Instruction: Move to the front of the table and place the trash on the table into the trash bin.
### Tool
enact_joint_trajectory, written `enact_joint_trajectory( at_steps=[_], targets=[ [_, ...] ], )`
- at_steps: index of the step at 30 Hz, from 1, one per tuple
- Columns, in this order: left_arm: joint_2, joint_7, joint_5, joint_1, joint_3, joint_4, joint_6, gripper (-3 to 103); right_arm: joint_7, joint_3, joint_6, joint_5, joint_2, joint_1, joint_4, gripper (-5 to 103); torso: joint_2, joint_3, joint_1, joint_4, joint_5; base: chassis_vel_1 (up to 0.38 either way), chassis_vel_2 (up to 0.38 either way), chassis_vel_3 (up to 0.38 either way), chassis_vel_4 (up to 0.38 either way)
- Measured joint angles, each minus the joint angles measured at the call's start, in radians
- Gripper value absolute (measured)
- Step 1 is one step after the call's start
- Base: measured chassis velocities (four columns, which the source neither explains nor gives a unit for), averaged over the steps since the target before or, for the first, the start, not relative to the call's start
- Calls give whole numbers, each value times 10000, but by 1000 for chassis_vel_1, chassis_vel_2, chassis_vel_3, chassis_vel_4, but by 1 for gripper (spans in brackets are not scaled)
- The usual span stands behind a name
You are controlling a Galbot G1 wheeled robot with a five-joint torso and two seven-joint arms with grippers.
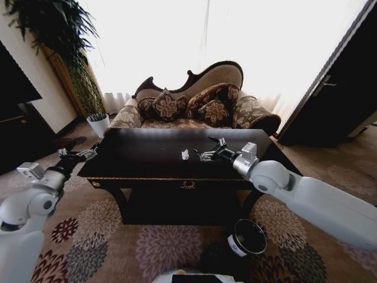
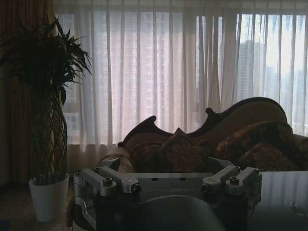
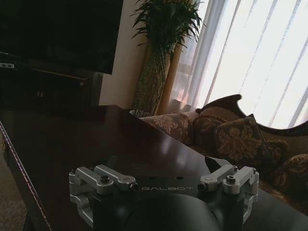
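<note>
One small white paper ball lies near the centre of the glossy dark counter, and it is light: a sideways brush from the right gripper could flick it away across the slick top. Right gripper hovers just at 3 o'clock of the paper, fingers spread, holding nothing as far as I can see; contact unclear. Left gripper idles off the counter's 9 o'clock edge, fully open. Trash bin stands on the carpet at 5 o'clock of the counter; a high release could miss it.
</note>
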Motion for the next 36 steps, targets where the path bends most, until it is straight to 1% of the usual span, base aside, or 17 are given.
enact_joint_trajectory(
  at_steps=[1,3,5,6,8,10,11,15,16,17,19,21,24,25,28,32,36],
  targets=[
    [0,0,0,0,0,0,0,100,0,0,0,0,0,0,0,100,0,0,0,0,0,0,0,0,0],
    [-50,0,34,4,12,1,-1,100,-6,-448,-406,128,245,483,-81,100,0,0,0,1,1,0,0,0,0],
    [-115,2,77,-9,41,23,-10,100,-20,-952,-999,297,599,1114,-222,100,0,0,0,1,-1,0,0,0,0],
    [-115,2,77,-9,41,23,-10,100,-20,-952,-999,297,599,1114,-222,100,0,0,0,1,-1,0,0,0,0],
    [-154,4,100,-35,75,51,-17,100,-52,-1227,-1375,448,829,1493,-330,100,0,0,0,1,1,0,0,0,0],
    [-214,9,162,-96,137,110,-39,100,-132,-1519,-2006,820,1233,2044,-556,100,0,0,0,-2,0,0,0,0,0],
    [-214,9,162,-96,137,110,-39,100,-132,-1519,-2006,820,1233,2044,-556,100,0,0,0,-2,0,0,0,0,0],
    [-339,22,234,-95,144,135,-63,100,-93,-2044,-2659,1199,2132,2855,-1237,100,0,0,-1,-1,1,0,0,0,0],
    [-339,22,234,-95,144,135,-63,100,-93,-2044,-2659,1199,2132,2855,-1237,100,0,0,-1,-1,1,0,0,0,0],
    [-392,24,251,-51,110,122,-69,100,-39,-2331,-2856,1261,2562,3151,-1600,100,0,0,-1,1,-1,0,0,0,0],
    [-445,30,263,2,35,98,-79,100,73,-2748,-3107,1330,3173,3508,-2142,100,0,1,0,3,-2,0,0,0,0],
    [-458,31,264,24,3,89,-80,100,103,-2857,-3154,1330,3329,3573,-2293,100,0,1,0,2,-2,0,0,0,0],
    [-550,46,261,210,-301,36,-108,100,345,-3277,-3321,1330,4088,3712,-3088,100,0,0,0,1,1,0,0,0,0],
    [-550,46,261,210,-301,36,-108,100,345,-3277,-3321,1330,4088,3712,-3088,100,0,0,0,1,1,0,0,0,0],
    [-624,57,253,305,-476,35,-163,100,573,-3466,-3332,1338,4483,3716,-3671,100,0,0,-1,3,1,0,0,0,0],
    [-648,66,252,308,-485,77,-196,100,650,-3476,-3174,1437,4560,3716,-3904,100,0,0,-1,2,0,0,0,0,0],
    [-655,76,289,264,-413,179,-229,100,680,-3299,-3001,1597,4462,3730,-3891,100,0,-1,-1,0,2,0,0,0,0]
  ],
)
